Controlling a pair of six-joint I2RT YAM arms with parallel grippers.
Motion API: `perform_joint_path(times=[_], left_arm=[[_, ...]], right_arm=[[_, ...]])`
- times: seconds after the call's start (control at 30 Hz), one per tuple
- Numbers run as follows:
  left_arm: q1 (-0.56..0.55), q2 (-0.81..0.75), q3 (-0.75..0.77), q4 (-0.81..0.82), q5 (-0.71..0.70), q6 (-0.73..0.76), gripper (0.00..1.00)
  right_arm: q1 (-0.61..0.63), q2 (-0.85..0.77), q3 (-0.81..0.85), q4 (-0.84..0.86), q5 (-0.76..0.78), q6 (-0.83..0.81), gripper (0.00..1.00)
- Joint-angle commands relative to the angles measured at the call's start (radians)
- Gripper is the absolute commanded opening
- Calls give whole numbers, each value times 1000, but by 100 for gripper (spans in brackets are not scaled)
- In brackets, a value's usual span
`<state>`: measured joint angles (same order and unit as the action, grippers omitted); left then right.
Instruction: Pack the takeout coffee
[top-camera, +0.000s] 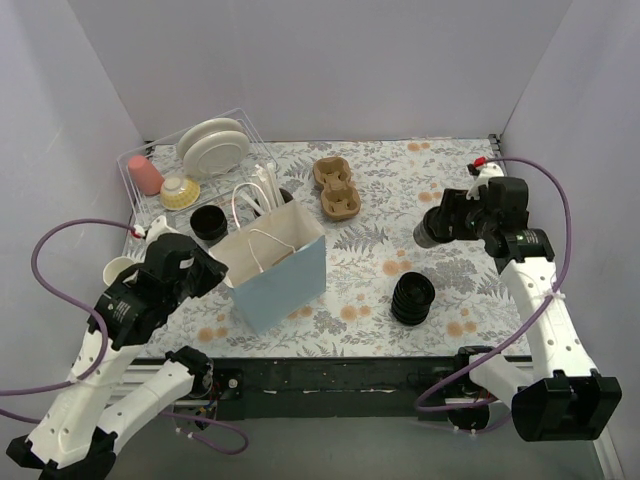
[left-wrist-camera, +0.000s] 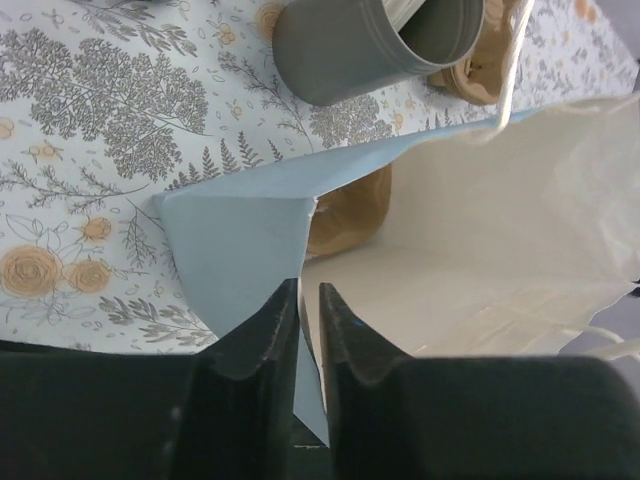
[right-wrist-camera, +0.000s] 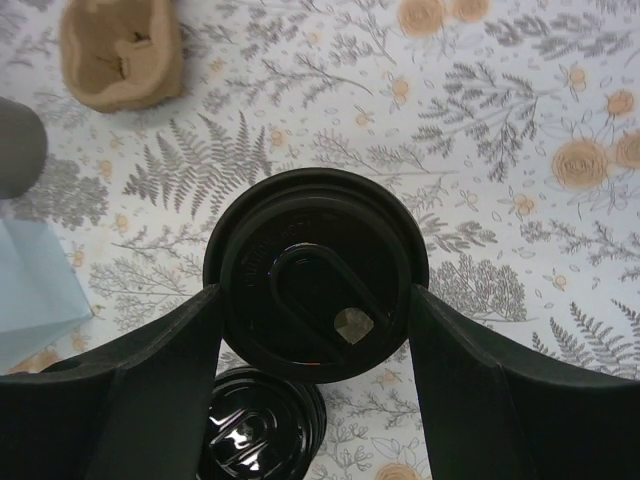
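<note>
Desk (top-camera: 380, 235), floral cover, contents left to right.

1. Dish rack (top-camera: 137, 190), far left corner: plates, a pink cup, a small bowl. No part in the task, by my reading.
2. Left gripper (left-wrist-camera: 308, 292): fingers drawn nearly together, pinching the left wall of the paper bag (top-camera: 280, 275) at its rim. Likely purpose: to hold the bag steady and its mouth open for loading.
3. Paper bag: light blue, white handles, upright, mouth up. From the overhead view I cannot tell what lies inside.
4. Unlidded black cup (top-camera: 208, 222): just behind the bag, not the item wanted.
5. Cardboard carrier (top-camera: 335, 188): further back, towards the middle.
6. Lid stack (top-camera: 412, 298): black, ribbed, right of the bag near the front edge.
7. Right gripper (right-wrist-camera: 315, 300): clamped on the takeout coffee (top-camera: 428, 233), one finger on each side just under the lid. The cup hangs tilted above the desk, well right of the bag and not yet in it.

Outstanding: carry the coffee leftwards over the bag's mouth and lower it in.
</note>
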<state>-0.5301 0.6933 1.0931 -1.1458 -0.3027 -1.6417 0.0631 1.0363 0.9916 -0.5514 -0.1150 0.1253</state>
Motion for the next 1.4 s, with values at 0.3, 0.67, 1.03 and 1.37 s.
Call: perform_joint_path(times=[0.3,0.67,1.03,1.37], left_arm=[[1,40,-56,397,424,462,0],[1,-26,-160,635,515,603,0],[1,-6,-217,612,510,625,0],[1,38,-197,604,476,595,0]], right_arm=[[250,-107,326,228,-264,-96,46],[291,-131,452,168,-466,-164,47],[308,-200,458,123,-436,-101,44],[336,-104,510,128,-456,-150,43]])
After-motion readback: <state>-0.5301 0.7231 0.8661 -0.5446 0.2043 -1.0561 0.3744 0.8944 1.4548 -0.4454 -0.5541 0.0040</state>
